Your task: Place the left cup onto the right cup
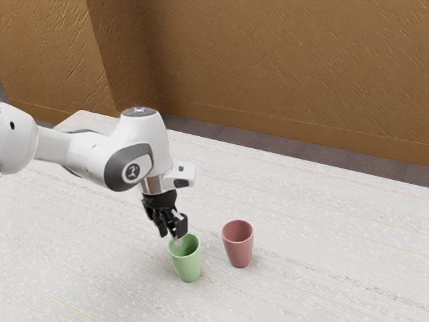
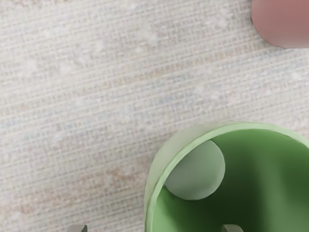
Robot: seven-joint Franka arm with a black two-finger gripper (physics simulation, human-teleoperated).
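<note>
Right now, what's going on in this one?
A Franka arm has its black gripper down at the rim of the green cup, the left one of two in the exterior view. The gripper is open, with one finger inside the cup and one outside its wall, so nothing is gripped yet. The green cup stands on the table, not yet lifted. The pink cup stands apart from it, toward the exterior view's right, with nothing on it.
</note>
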